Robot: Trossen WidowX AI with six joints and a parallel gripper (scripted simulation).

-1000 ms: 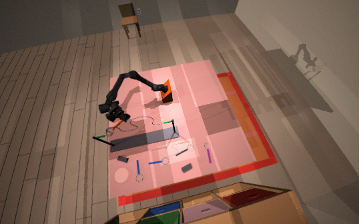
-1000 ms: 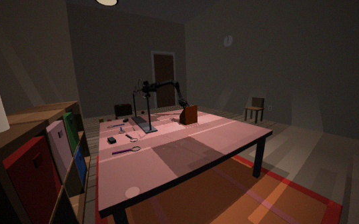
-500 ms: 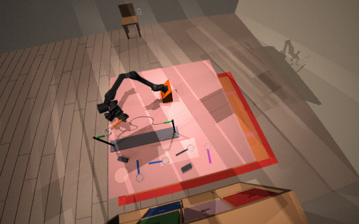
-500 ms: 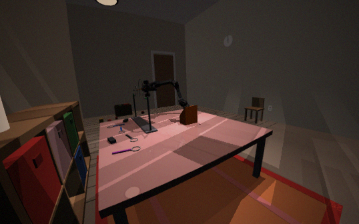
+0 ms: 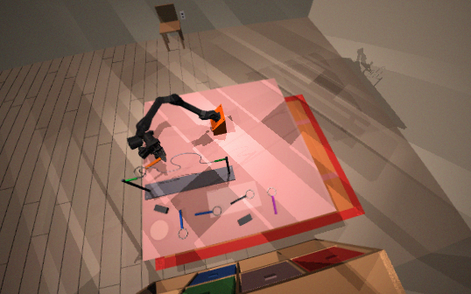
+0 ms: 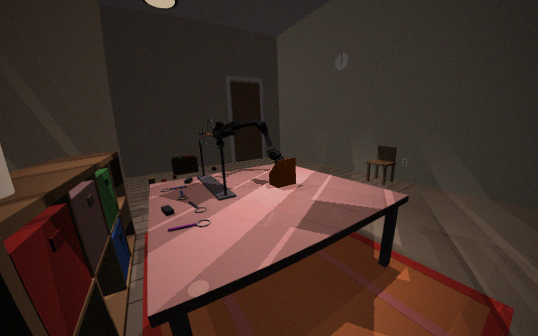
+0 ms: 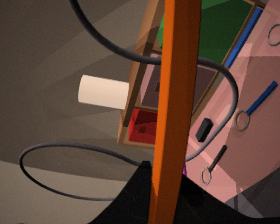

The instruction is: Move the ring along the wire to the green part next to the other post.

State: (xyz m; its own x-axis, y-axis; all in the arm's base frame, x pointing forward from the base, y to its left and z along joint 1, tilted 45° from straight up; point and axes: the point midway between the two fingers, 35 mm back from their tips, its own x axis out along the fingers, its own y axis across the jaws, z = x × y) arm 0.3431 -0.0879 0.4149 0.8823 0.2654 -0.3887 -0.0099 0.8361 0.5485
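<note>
The black gripper [image 5: 163,158] [image 7: 164,170] is shut on the orange handle [image 5: 152,163] [image 6: 209,134] [image 7: 176,100]. The ring [image 5: 139,171] is at the handle's far end, by the inner end of the left green part [image 5: 130,179]. Whether it touches the grey wire is too small to tell; it is out of the wrist view. The grey wire [image 5: 186,154] [image 7: 231,85] curves to the right green part [image 5: 221,160] at the right post [image 5: 228,166]. In the wrist view the wire crosses behind the handle and loops near the fingers. The left post [image 5: 137,185] leans outward in the top view.
The grey base [image 5: 189,183] carries both posts. Loose rings with blue [image 5: 181,220], black [image 5: 238,199] and purple [image 5: 274,205] handles and dark blocks [image 5: 245,220] [image 5: 161,209] lie on the table. An orange block [image 5: 220,124] stands at the arm's base. A shelf [image 6: 46,165] stands beside the table.
</note>
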